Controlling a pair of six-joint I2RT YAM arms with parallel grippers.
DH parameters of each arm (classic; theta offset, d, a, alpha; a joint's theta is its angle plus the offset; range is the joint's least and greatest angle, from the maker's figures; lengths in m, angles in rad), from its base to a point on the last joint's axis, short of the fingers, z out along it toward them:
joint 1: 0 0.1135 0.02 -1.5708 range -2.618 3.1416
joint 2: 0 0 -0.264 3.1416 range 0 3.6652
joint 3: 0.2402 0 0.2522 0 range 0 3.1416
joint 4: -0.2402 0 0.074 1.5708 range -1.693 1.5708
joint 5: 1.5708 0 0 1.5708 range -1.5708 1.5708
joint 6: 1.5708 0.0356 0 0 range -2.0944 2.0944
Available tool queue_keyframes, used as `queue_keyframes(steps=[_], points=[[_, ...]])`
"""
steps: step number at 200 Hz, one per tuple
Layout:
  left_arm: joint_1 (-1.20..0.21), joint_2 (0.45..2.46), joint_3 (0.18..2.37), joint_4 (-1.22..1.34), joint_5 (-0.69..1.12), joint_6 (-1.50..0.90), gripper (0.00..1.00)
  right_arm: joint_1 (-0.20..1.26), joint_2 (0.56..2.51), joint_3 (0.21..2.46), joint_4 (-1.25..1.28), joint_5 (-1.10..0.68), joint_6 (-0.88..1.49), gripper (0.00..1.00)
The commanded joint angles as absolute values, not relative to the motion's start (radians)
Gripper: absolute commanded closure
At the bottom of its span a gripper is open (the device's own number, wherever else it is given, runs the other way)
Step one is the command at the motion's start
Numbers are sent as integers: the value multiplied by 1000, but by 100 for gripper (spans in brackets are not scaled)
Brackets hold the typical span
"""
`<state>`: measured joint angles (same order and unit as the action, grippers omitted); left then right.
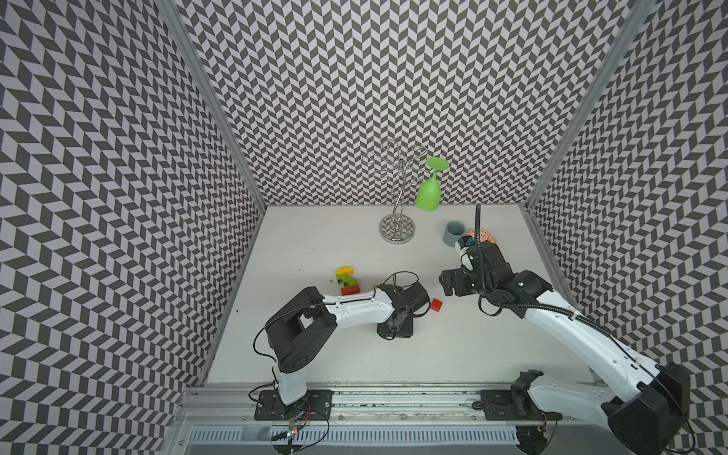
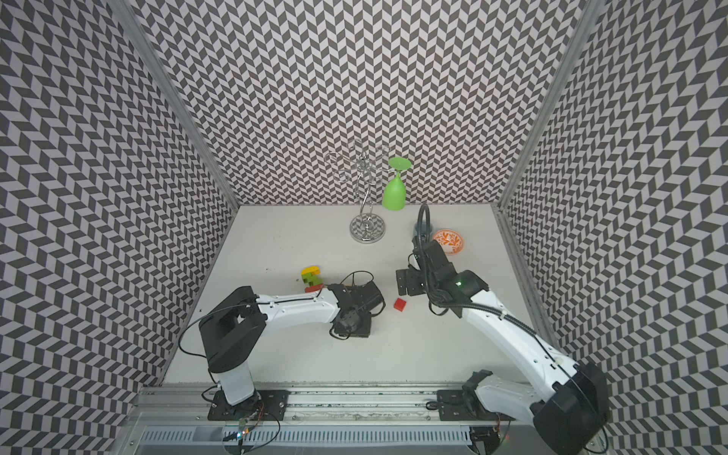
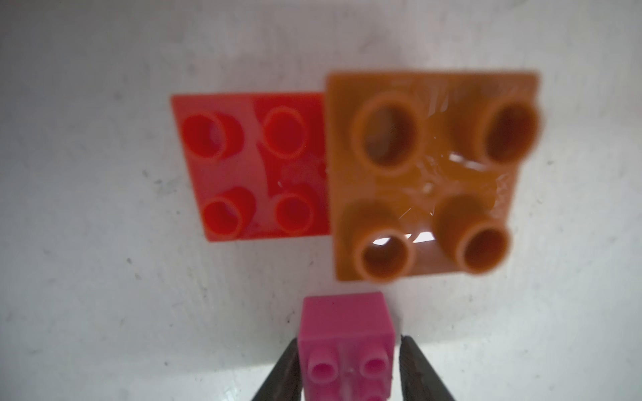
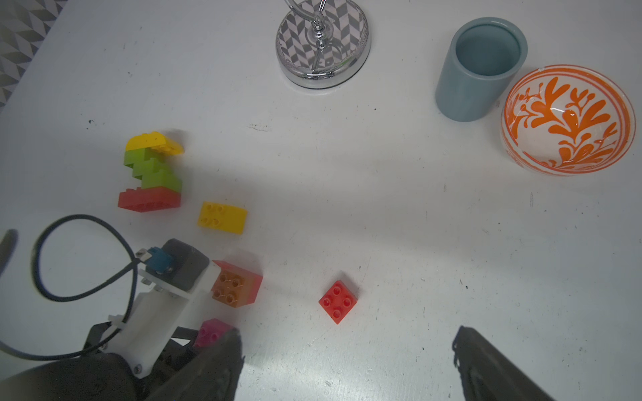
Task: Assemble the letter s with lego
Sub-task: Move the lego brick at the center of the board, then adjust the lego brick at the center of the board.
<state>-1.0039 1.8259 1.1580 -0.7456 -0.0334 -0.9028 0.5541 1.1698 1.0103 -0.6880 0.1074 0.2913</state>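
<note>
straddling the cropped pink brick (image 3: 347, 326), left gripper (image 3: 349, 343) has an unclear hold; right gripper (image 4: 347, 335) gapes empty

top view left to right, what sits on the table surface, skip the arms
lego stack → chrome stand → small red brick → grey cup → patterned bowl, mostly hidden

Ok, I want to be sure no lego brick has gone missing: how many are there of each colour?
red bricks: 3
yellow bricks: 2
green bricks: 3
brown brick: 1
pink brick: 1
Total: 10
</note>
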Motion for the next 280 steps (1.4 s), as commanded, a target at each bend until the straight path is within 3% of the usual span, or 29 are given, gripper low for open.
queue_keyframes(steps=[1, 31, 60, 107, 172, 231, 280], points=[[-1010, 1822, 1179, -778, -51, -895, 38, 553, 1172, 1030, -669, 113, 354, 3], [-1012, 1730, 1233, -822, -59, -887, 30, 553, 1242, 1036, -700, 95, 509, 5], [-978, 1576, 1258, -874, -114, -870, 31, 553, 1330, 1022, -733, 43, 660, 16], [-685, 1305, 1084, -743, -101, -734, 35, 554, 1425, 934, -652, -43, 824, 38], [-369, 1275, 943, -615, 29, -540, 33, 555, 1541, 948, -590, -69, 877, 38], [-220, 1322, 830, -513, 80, -465, 33, 557, 1631, 989, -602, -35, 884, 40], [-177, 1322, 818, -493, 127, -452, 33, 559, 1696, 1027, -610, -14, 879, 45]])
